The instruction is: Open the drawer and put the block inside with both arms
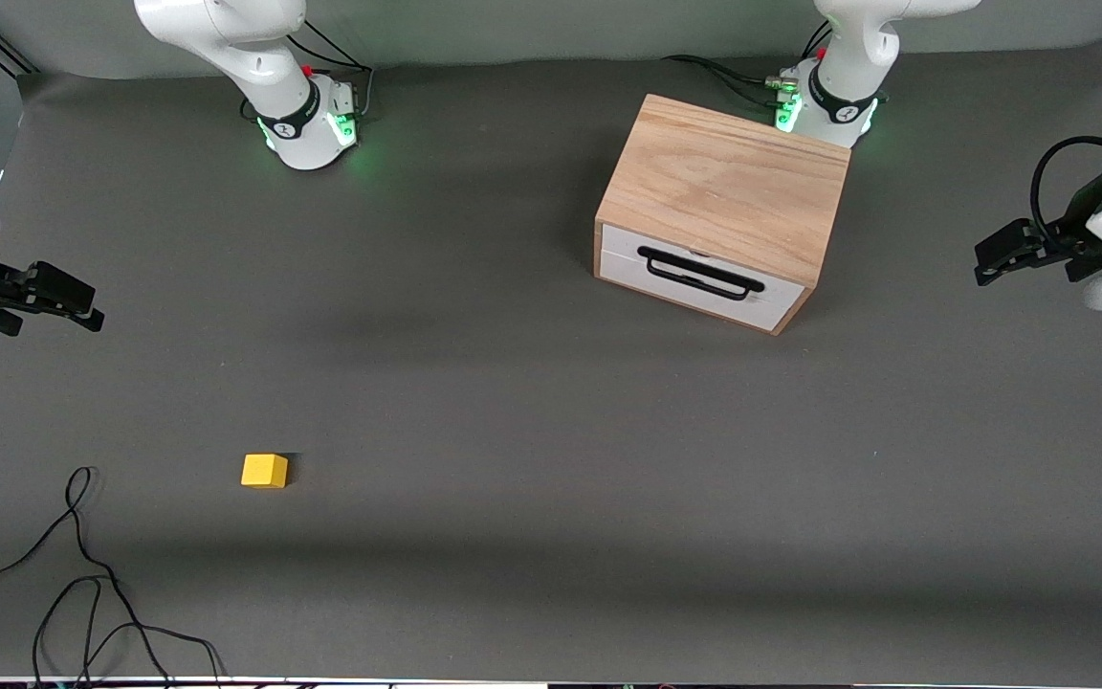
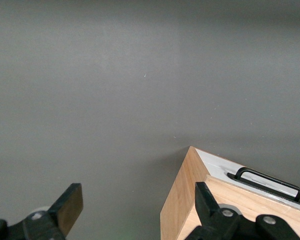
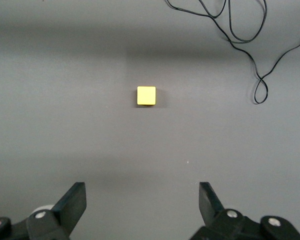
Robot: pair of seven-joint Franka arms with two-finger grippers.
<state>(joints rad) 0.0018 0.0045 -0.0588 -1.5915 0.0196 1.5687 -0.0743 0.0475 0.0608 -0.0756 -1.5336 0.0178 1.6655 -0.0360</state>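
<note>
Drawer (image 1: 701, 275) shut, block (image 1: 264, 470) well apart from it toward the right arm's end. Left pincer (image 2: 135, 210) and right pincer (image 3: 142, 205) both released, aloft — risk: off-centre pull on handle (image 1: 701, 273) skews the box.

Drawer (image 1: 702, 277) shut, interior hidden. Both arms cut off at frame edges in front view: right arm (image 1: 216, 38) at 9 o'clock, left arm (image 1: 881, 24) at 3 o'clock. Black cable (image 1: 82, 584) runs out of frame at 7 o'clock.
</note>
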